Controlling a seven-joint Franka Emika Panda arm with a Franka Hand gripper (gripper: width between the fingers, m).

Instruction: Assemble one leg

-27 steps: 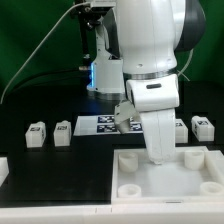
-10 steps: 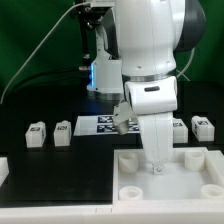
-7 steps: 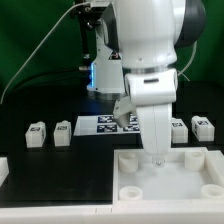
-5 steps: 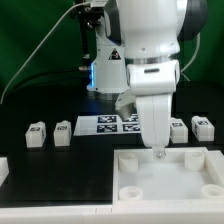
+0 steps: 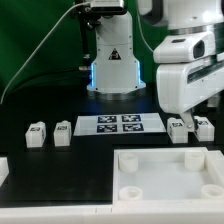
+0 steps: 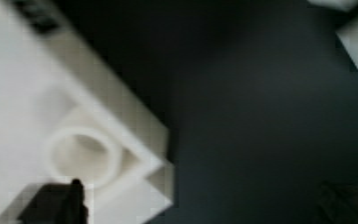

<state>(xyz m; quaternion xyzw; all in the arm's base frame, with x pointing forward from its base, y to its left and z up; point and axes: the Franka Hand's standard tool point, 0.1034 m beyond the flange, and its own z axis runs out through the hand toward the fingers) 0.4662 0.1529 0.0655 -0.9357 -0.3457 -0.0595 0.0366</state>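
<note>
Four small white legs with marker tags stand on the dark table in the exterior view: two at its left point(image 5: 37, 133) point(image 5: 63, 131) and two at its right point(image 5: 178, 129) point(image 5: 203, 127). My gripper point(image 5: 196, 117) hangs just above and in front of the two right legs and holds nothing. The wrist view is blurred. In it my gripper point(image 6: 197, 202) has its jaws wide apart, with one dark finger point(image 6: 53, 200) over a corner of the large white tray part point(image 6: 34, 110) near a round hole point(image 6: 83, 155).
The large white tray part point(image 5: 150, 158) with round corner holes lies at the front of the table. The marker board point(image 5: 120, 124) lies behind it. The robot's base point(image 5: 112, 60) stands at the back, and a white block point(image 5: 3, 171) sits at the exterior view's left edge.
The arm has lifted off the tray part and swung to the exterior view's right, ending above the two right legs. The tray and the legs have not moved.
</note>
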